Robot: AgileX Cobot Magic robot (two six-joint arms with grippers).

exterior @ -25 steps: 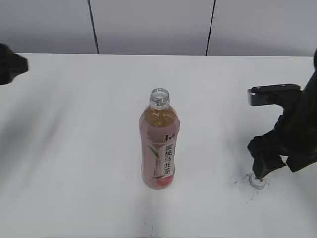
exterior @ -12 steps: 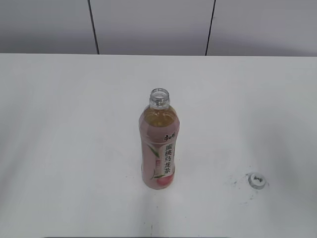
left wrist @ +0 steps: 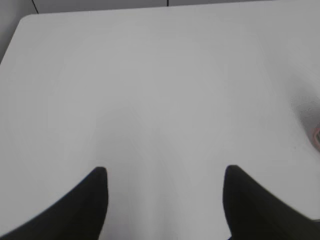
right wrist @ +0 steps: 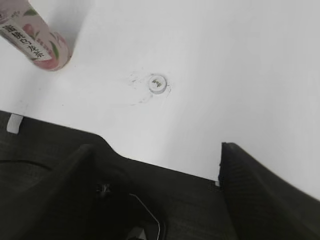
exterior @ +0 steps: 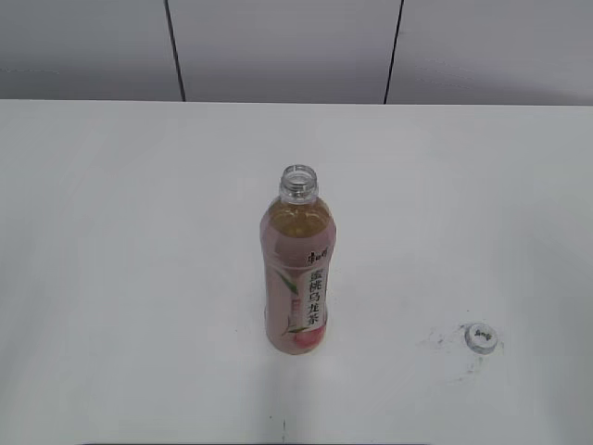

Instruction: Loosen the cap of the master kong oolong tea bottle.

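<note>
The master kong oolong tea bottle [exterior: 297, 269] stands upright in the middle of the white table, its neck open with no cap on it. Its lower part also shows in the right wrist view [right wrist: 35, 40]. The cap [exterior: 480, 337] lies flat on the table to the bottle's front right, logo up; it also shows in the right wrist view [right wrist: 157, 83]. Neither gripper shows in the exterior view. My left gripper [left wrist: 162, 175] is open and empty over bare table. My right gripper [right wrist: 155, 150] is open and empty, back from the cap near the table's front edge.
The white table [exterior: 139, 232] has faint dark scuff marks around the cap. A grey panelled wall [exterior: 278, 46] runs behind its far edge. In the right wrist view a dark surface [right wrist: 165, 200] lies below the table's edge.
One second ago my right gripper was at the cap on the right and the left arm showed at the far left. Both arms have since pulled out of the exterior view. The cap stays on the table.
</note>
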